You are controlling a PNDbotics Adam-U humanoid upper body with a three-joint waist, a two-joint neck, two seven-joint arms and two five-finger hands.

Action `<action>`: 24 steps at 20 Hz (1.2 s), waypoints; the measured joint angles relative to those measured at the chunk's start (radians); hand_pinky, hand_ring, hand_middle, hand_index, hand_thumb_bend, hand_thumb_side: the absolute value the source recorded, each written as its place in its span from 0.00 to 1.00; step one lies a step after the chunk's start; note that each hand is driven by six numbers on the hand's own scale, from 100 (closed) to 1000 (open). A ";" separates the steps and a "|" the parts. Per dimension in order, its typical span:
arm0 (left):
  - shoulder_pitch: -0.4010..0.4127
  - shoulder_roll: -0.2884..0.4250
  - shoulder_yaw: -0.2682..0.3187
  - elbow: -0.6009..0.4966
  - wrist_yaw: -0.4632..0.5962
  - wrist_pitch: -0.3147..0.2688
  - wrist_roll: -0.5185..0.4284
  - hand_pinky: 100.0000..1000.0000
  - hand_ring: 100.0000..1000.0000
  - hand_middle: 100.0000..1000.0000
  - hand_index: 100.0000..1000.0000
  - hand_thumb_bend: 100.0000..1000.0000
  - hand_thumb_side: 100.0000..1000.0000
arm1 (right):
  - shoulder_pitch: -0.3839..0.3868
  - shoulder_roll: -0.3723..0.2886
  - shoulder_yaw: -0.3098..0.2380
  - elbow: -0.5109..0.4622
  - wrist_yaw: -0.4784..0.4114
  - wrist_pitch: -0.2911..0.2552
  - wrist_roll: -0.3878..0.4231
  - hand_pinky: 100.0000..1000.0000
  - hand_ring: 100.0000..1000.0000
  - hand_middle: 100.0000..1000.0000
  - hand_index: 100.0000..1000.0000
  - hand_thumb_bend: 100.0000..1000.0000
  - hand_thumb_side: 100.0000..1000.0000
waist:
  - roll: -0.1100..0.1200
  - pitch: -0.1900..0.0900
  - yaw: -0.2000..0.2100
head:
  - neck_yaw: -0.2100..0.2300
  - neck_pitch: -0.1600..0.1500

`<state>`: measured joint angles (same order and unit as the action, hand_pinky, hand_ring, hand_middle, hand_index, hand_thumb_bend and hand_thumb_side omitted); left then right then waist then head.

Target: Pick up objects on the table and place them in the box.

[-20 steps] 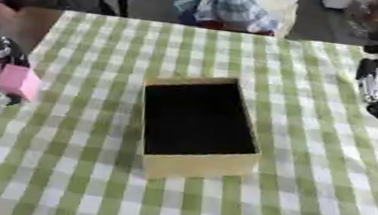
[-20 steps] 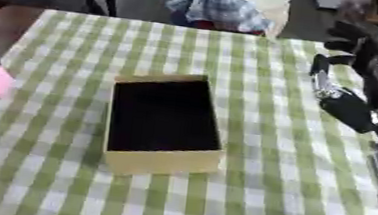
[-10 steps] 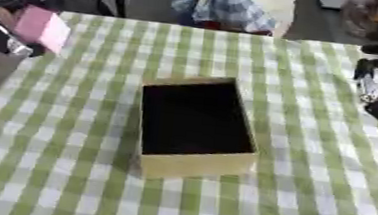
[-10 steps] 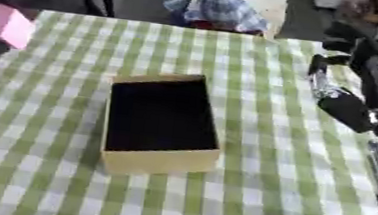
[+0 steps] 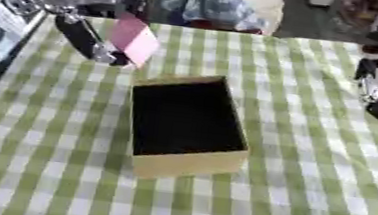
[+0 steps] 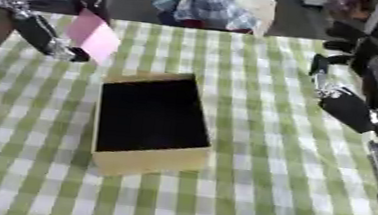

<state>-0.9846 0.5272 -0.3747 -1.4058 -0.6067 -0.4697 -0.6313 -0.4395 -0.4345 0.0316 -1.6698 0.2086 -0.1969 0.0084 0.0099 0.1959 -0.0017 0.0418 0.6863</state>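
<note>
Over checked table [image 5: 309, 167], left hand [image 5: 82, 28] fingers pinch pink block [image 5: 133, 41].

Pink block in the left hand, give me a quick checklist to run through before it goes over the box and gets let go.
1. Hold: the left hand has the pink block pinched and lifted off the tablecloth. Ok.
2. Position: the block hangs just beyond the far left corner of the box, not over the opening. Not ok yet.
3. Box opening: faces up, and the dark inside shows nothing in it. Ok.
4. Path: nothing stands between block and box. Ok.
5. Right hand: parked at the table's right side, apart from the box. Ok.
6. Height of the block above the box rim: well clear of it. Ok.
</note>
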 measured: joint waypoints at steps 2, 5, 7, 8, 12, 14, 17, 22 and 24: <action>0.008 -0.023 -0.019 0.011 -0.004 0.000 -0.005 0.70 0.51 0.41 0.57 0.21 0.00 | 0.000 0.001 0.000 0.000 0.000 0.000 0.000 0.69 0.79 0.81 0.92 0.00 0.36 | 0.000 0.001 -0.001 | 0.000 0.000; 0.028 -0.056 -0.043 0.036 -0.017 0.000 -0.006 0.70 0.52 0.42 0.57 0.20 0.04 | -0.001 0.005 0.000 0.000 0.000 -0.002 0.002 0.69 0.79 0.81 0.92 0.00 0.36 | -0.001 0.002 -0.004 | 0.001 -0.001; 0.042 -0.081 -0.059 0.057 -0.026 0.000 -0.006 0.70 0.52 0.42 0.58 0.19 0.07 | -0.001 0.008 0.000 0.000 0.000 -0.002 0.003 0.69 0.79 0.81 0.92 0.00 0.37 | -0.003 0.004 -0.004 | 0.001 -0.002; 0.048 -0.093 -0.065 0.067 -0.033 0.000 -0.005 0.70 0.52 0.42 0.58 0.19 0.07 | -0.002 0.008 0.000 0.000 0.000 -0.002 0.003 0.69 0.79 0.81 0.92 0.00 0.37 | -0.004 0.006 -0.004 | 0.001 -0.002; 0.071 -0.139 -0.084 0.114 -0.073 -0.008 0.003 0.71 0.55 0.45 0.61 0.21 0.12 | -0.009 0.009 0.001 0.000 0.000 -0.001 0.004 0.69 0.79 0.81 0.92 0.00 0.37 | -0.005 0.008 -0.008 | 0.005 -0.003; 0.078 -0.159 -0.090 0.137 -0.095 -0.014 0.009 0.73 0.60 0.53 0.68 0.26 0.16 | -0.009 0.009 0.001 0.000 -0.001 -0.001 0.005 0.69 0.79 0.81 0.92 0.00 0.37 | -0.005 0.008 -0.011 | 0.007 -0.004; 0.081 -0.176 -0.096 0.157 -0.129 -0.026 0.020 0.76 0.68 0.65 0.77 0.40 0.29 | -0.009 0.010 0.002 0.000 -0.001 -0.001 0.005 0.69 0.78 0.81 0.92 0.00 0.37 | -0.005 0.008 -0.011 | 0.009 -0.006; 0.081 -0.177 -0.098 0.160 -0.153 -0.036 0.030 0.79 0.73 0.73 0.84 0.64 0.56 | -0.009 0.015 0.004 0.000 -0.001 -0.003 0.007 0.69 0.78 0.81 0.92 0.00 0.37 | -0.004 0.008 -0.008 | 0.009 -0.007; 0.081 -0.175 -0.094 0.156 -0.157 -0.036 0.030 0.79 0.73 0.74 0.84 0.67 0.58 | -0.009 0.015 0.005 0.000 -0.001 -0.003 0.008 0.69 0.78 0.81 0.92 0.00 0.37 | -0.004 0.008 -0.005 | 0.009 -0.007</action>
<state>-0.9037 0.3518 -0.4683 -1.2502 -0.7640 -0.5059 -0.6009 -0.4486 -0.4193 0.0367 -1.6698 0.2079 -0.2003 0.0161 0.0060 0.2040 -0.0069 0.0508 0.6797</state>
